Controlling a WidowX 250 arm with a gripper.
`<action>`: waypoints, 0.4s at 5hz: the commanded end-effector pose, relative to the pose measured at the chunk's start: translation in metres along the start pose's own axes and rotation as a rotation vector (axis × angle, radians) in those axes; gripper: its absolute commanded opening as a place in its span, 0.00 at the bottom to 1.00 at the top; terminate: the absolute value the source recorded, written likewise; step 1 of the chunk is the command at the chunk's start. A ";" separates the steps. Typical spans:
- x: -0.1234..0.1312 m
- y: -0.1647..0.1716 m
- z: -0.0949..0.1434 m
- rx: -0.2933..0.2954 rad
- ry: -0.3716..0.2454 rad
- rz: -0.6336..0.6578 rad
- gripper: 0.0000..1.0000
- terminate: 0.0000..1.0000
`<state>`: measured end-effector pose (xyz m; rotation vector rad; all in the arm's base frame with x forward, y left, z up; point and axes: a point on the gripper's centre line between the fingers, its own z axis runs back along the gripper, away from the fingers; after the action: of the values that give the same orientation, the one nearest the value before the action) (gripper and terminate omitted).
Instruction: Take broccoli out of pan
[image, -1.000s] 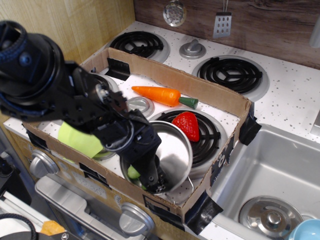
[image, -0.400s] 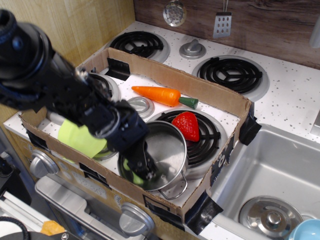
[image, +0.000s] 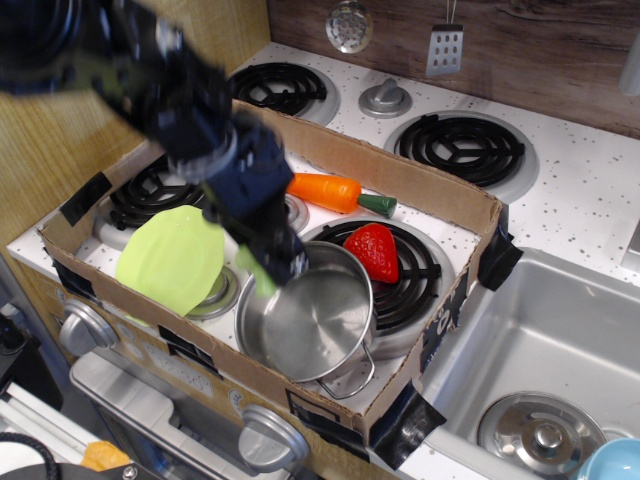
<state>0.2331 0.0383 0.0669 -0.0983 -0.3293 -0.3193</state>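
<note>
Gripper (image: 268, 262) now lifted from inside the pan (image: 312, 322) to its left rim, clamped on the broccoli (image: 256, 270) (blurred green sliver), pan interior bare, lime plate (image: 170, 258) alongside, strawberry (image: 373, 251) behind.

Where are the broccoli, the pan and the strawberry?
broccoli (image: 256, 272): main camera view, light-green piece showing beside the gripper fingers, above the pan's left rim.
pan (image: 318, 322): main camera view, bare steel floor inside.
strawberry (image: 373, 250): main camera view, middle of the red body.
</note>
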 end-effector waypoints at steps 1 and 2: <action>0.002 0.080 0.019 0.118 -0.031 -0.290 0.00 0.00; 0.006 0.133 0.014 0.084 -0.046 -0.408 0.00 0.00</action>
<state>0.2733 0.1595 0.0614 0.0085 -0.3866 -0.7102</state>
